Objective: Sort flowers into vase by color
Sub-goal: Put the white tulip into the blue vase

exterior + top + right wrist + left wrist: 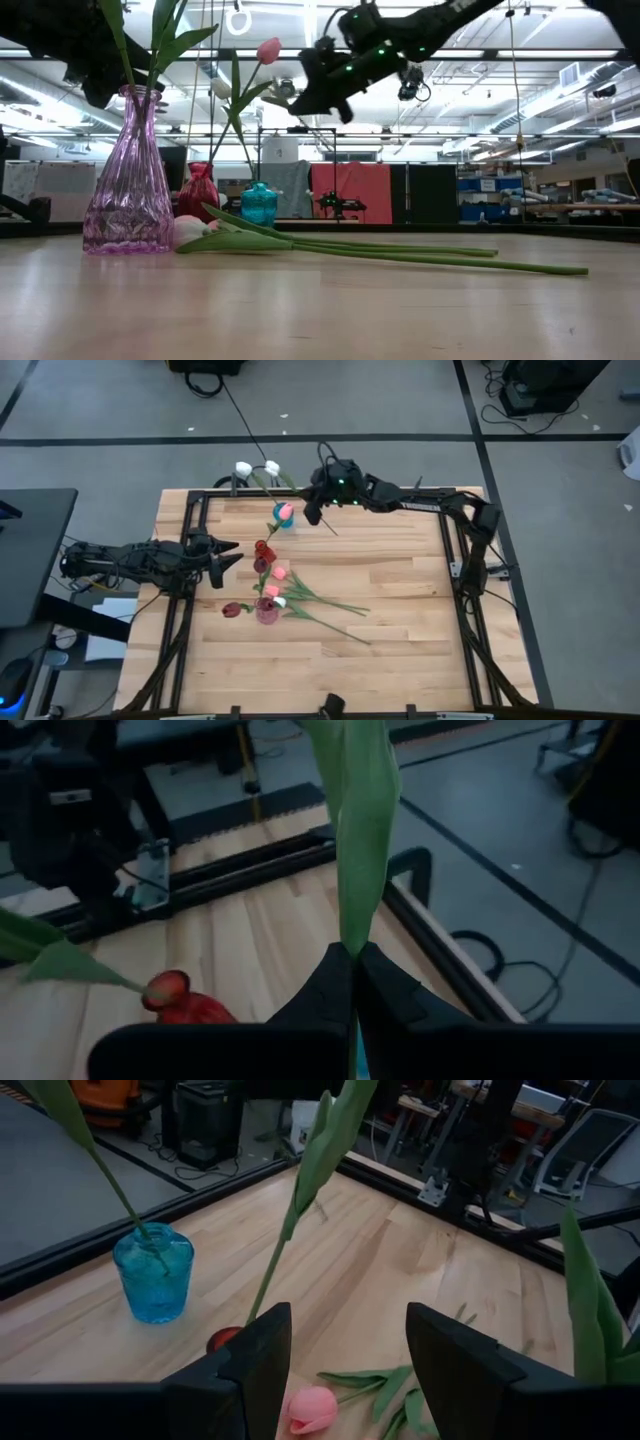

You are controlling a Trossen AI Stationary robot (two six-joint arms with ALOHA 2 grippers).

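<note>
From above, I see my right gripper (312,512) near top centre, fingers pressed together on a white tulip's green stem (362,830); its head (285,512) sits beyond the table's far edge. My left gripper (228,555) waits at middle left, fingers spread, holding nothing. Two more tulips (325,610) lie on the wooden table (400,590) at centre beside the ribbed purple glass vase (128,185). The red vase (198,192) is half hidden behind it in the low view.

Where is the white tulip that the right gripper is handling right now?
In the high view the white tulip is at the table's far edge, its stem pinched in the right gripper.
</note>
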